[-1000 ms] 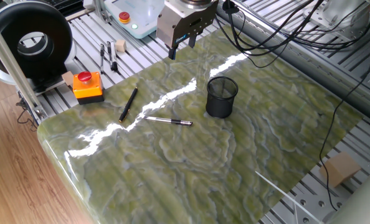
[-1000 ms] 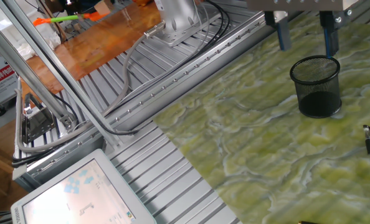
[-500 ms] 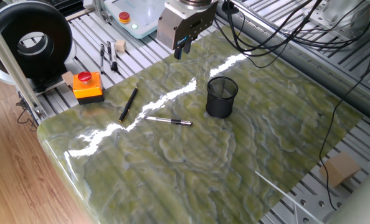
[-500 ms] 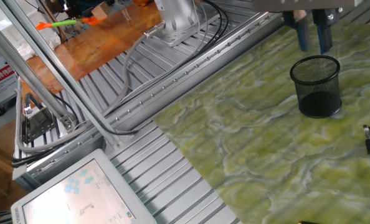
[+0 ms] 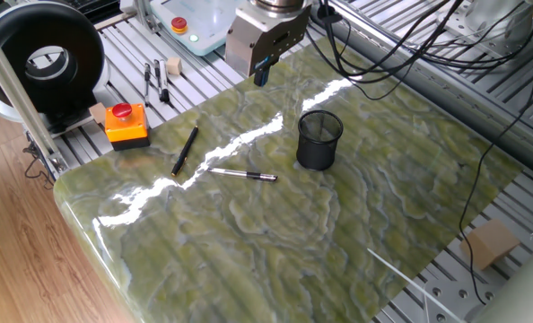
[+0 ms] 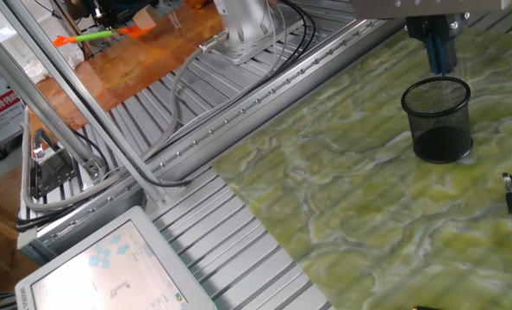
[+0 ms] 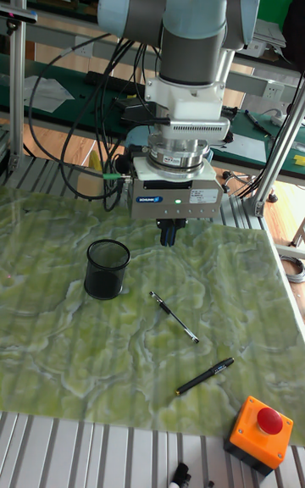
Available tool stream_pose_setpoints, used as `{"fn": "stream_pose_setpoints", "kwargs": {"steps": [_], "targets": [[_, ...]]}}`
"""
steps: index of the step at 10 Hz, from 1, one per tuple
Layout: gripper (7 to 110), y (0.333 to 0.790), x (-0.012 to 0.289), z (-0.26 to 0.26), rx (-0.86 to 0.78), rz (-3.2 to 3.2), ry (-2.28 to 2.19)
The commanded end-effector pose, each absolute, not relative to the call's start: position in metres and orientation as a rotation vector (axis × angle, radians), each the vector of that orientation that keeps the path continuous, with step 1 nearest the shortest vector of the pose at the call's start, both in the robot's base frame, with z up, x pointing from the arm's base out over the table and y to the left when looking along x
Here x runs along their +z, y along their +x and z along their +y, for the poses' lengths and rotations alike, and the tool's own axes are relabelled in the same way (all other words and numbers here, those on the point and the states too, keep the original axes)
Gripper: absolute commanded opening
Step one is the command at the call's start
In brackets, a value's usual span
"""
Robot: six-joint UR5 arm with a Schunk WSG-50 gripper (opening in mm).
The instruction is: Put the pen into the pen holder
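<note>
Over the last second my fingers came together: they had stood wide apart, then half apart, and at this moment my gripper showed them pressed to a single dark stub with nothing between them. The other fixed view and the tall fixed view agreed. The wrist barely shifted meanwhile; I hung high above the far edge of the green marbled table.

The pen lay flat on the table, well below and forward of my gripper, toward the near edge, untouched. The black pen lay just beside it, angled away, the two not touching. The pen holder stood upright, below me and off to one side, empty as far as the mesh let me see.

My reading: closing on air did nothing for the task. No grasp had begun. I judged I would need to part the fingers again before descending, since they could not straddle the pen as they stood.
</note>
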State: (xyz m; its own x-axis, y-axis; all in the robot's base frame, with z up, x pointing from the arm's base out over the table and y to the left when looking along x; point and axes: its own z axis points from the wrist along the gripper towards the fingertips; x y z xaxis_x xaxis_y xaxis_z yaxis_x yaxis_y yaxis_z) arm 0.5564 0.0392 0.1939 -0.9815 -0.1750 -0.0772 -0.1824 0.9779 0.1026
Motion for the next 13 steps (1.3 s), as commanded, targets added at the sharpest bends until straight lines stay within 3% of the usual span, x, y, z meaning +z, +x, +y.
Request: {"fn": "stream_pose_setpoints", "kwargs": {"steps": [1,13], "targets": [[7,0.554,0.192,0.046,0.183,3.057,-0.293],[7,0.553,0.189,0.037,0.095,3.061,-0.355]]}}
